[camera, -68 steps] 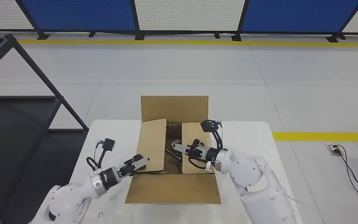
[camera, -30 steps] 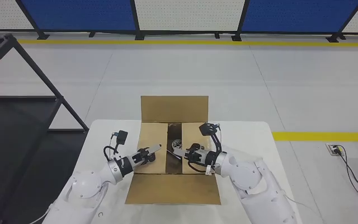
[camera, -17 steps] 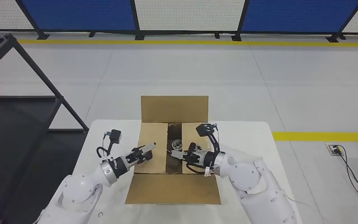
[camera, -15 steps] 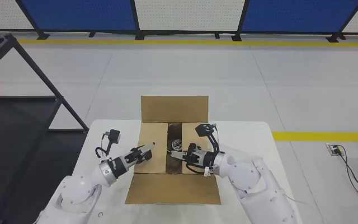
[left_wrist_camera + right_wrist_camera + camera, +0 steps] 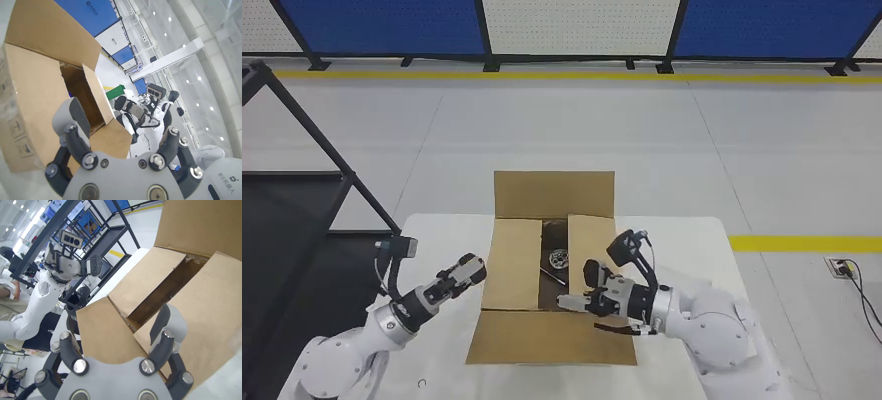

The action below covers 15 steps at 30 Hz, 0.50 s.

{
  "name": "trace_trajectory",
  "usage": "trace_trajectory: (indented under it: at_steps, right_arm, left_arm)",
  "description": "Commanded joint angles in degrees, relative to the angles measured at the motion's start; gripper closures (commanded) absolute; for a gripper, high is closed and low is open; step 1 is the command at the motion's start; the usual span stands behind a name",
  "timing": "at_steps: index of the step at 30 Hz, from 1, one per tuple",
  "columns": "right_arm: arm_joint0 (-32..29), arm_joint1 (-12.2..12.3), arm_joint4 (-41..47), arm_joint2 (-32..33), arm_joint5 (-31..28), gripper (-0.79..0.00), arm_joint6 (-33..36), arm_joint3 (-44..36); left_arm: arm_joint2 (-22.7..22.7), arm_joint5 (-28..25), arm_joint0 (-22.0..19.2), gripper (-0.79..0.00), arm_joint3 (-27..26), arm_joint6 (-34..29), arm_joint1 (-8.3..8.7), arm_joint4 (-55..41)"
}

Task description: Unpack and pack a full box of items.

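- Now that both arms have pulled back from the opening, your left gripper (image 5: 472, 268) hangs beside the brown cardboard box (image 5: 552, 195) on the white table (image 5: 442, 235) — spread wide, empty.
- Your right gripper (image 5: 582, 288) sits at the front flap (image 5: 542, 342) (wide open too, gripping nothing).
- Side flaps (image 5: 512, 262) half-cover the dark items (image 5: 558, 260) inside — packing looks nearly finished.

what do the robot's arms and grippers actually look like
The left arm and right arm have smooth white rounded shells, with grey and black at the wrists. Each wrist carries a black camera block with a looping black cable. The jaws have pale grey fingers with black pads, on black linkages screwed to a grey plate.
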Motion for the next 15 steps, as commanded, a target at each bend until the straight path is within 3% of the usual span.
trace_trajectory:
  at_steps: [1, 3, 6, 15]
  right_arm:
    - [-2.02, 0.67, 1.91, 1.94, -4.14, -0.785, 2.07, -2.14]
    - [-3.51, 1.33, 3.71, 3.73, -6.90, -0.785, 4.50, -3.36]
    - [-4.40, 1.79, 2.99, 5.47, -6.34, -0.785, 5.22, -4.14]
    - [-4.40, 1.79, 2.99, 5.47, -6.34, -0.785, 5.22, -4.14]
  left_arm:
    - [-1.71, -3.20, 1.55, -0.785, -0.47, -1.27, 0.21, -1.14]
    - [-3.52, -5.82, 2.89, -0.785, -0.29, -2.27, 0.41, -2.48]
    - [-6.25, -9.31, 4.56, -0.785, 0.26, -4.24, 0.77, -2.90]
    - [-6.25, -9.31, 4.56, -0.785, 0.26, -4.24, 0.77, -2.90]
